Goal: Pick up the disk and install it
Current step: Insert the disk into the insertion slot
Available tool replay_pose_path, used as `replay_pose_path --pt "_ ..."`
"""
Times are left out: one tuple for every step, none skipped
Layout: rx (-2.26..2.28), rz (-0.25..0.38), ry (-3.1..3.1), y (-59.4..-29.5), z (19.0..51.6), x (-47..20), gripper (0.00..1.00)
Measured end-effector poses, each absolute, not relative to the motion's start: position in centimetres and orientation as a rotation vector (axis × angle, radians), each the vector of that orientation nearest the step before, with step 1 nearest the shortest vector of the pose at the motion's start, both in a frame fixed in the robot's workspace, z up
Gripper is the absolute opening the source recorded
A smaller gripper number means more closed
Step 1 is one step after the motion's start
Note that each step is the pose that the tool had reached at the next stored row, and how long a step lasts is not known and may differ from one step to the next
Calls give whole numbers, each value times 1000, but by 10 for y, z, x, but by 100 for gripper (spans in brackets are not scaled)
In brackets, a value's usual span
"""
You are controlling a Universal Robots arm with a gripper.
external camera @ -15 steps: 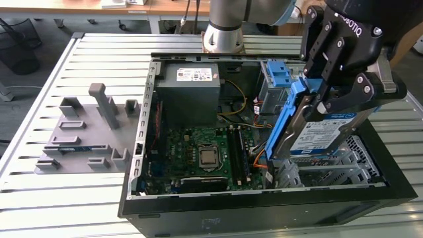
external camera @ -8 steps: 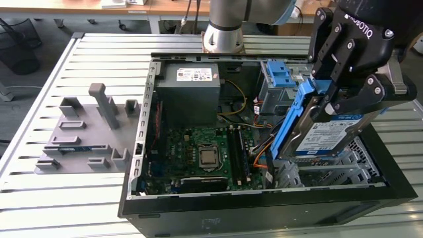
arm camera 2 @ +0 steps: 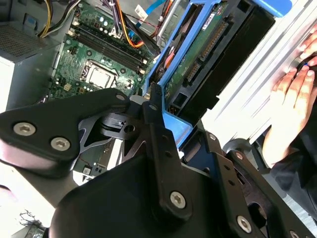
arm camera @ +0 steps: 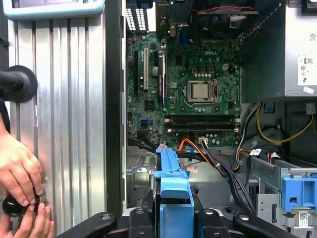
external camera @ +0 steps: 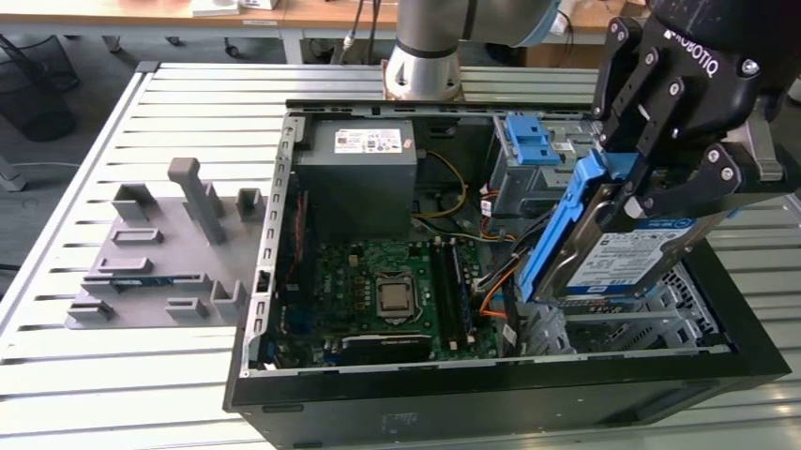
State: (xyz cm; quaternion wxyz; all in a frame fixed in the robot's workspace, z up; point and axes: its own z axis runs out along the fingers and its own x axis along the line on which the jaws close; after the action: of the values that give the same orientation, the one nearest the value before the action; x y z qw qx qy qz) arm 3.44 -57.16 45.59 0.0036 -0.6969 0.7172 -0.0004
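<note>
My gripper (external camera: 626,192) is shut on the disk (external camera: 639,253), a silver drive with a white-and-blue label in a blue plastic carrier. It holds the disk tilted on edge in the air, above the open computer case (external camera: 501,375) at the exterior view's right, over the silver drive bay area. The disk's blue carrier (arm camera: 173,191) stands edge-on between my fingers in the first wrist view. Its green circuit-board underside (arm camera 2: 198,54) shows in the second wrist view.
The motherboard (external camera: 388,291) lies in the case bottom, the grey power-supply box (external camera: 356,173) at the back, and a grey cage with blue latches (external camera: 532,159) beside it. Loose cables (arm camera: 218,158) run near the bay. A grey fixture (external camera: 163,253) sits on the slatted table. A person's hands (arm camera: 22,193) rest beside the case.
</note>
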Motion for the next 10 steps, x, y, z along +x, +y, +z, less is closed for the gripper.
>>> replay_pose_path --pt "-2184 -1 2248 -572 456 35 36" --pt "-2184 -1 2248 -572 455 37 36" --pt "-2184 -1 2248 -572 455 38 36" --pt "-2184 -1 2248 -572 455 40 36" --pt "-2184 -1 2248 -572 454 41 36" --pt "-2184 -1 2248 -572 454 43 36" --pt "-2184 -1 2248 -572 453 45 36" --pt "-2184 -1 2248 -572 453 47 36" --pt "-2184 -1 2248 -572 453 48 36" --pt "-2184 -1 2248 -572 452 50 36"
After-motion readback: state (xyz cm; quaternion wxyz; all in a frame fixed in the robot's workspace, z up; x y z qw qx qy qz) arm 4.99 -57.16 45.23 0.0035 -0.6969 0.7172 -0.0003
